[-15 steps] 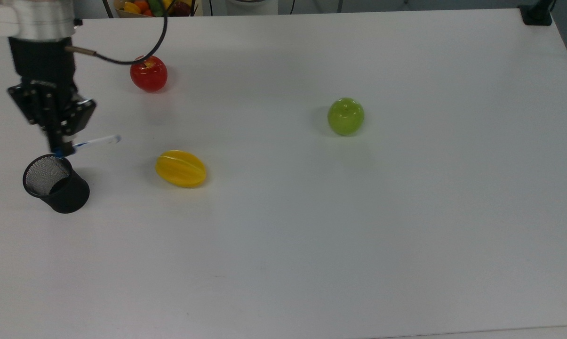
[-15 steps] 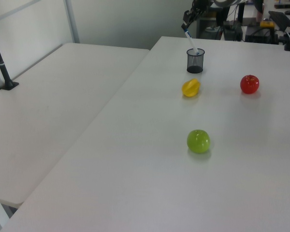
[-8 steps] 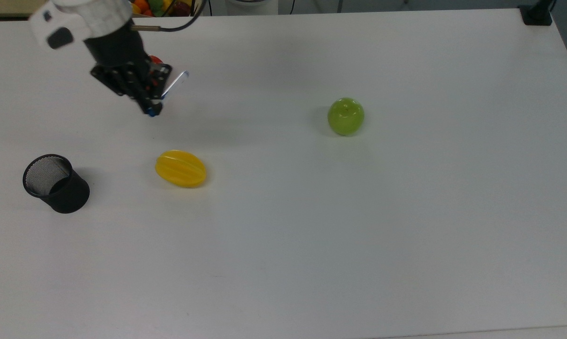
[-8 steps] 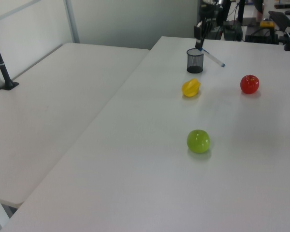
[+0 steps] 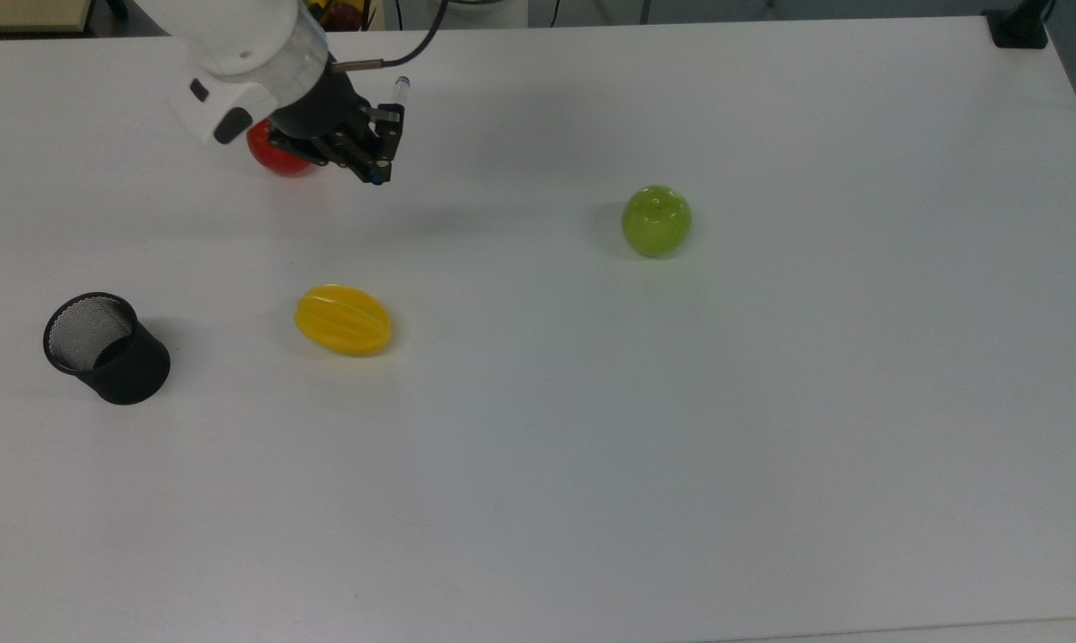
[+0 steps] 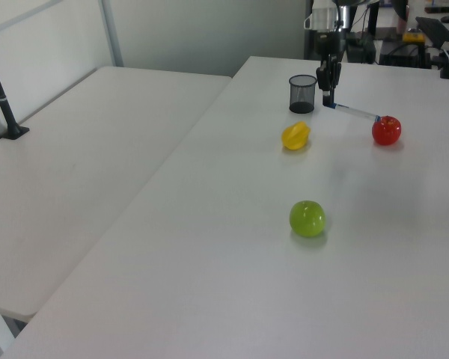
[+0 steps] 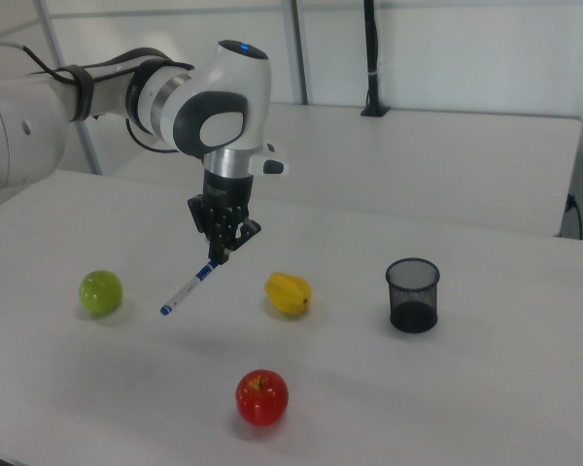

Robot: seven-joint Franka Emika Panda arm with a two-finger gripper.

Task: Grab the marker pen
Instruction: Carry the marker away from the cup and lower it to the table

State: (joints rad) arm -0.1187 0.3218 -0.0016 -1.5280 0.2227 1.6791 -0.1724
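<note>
Our gripper [image 7: 220, 254] is pinching the marker pen [image 7: 188, 289] by its upper end, so we are carrying it slowly, well above the table [image 7: 466, 388], to avoid it swinging

A red apple [image 7: 262, 397] is sitting off to one side of the raised gripper [image 7: 219, 254] and its tilted marker pen [image 7: 188, 290]. In the right view, a yellow fruit [image 7: 288, 293] and a black mesh cup [image 7: 413, 294] are standing to the right view's right, a green apple [image 7: 101, 291] to its left. Broad bare white table [image 5: 680, 446] is lying open in the top view's lower and right parts.
</note>
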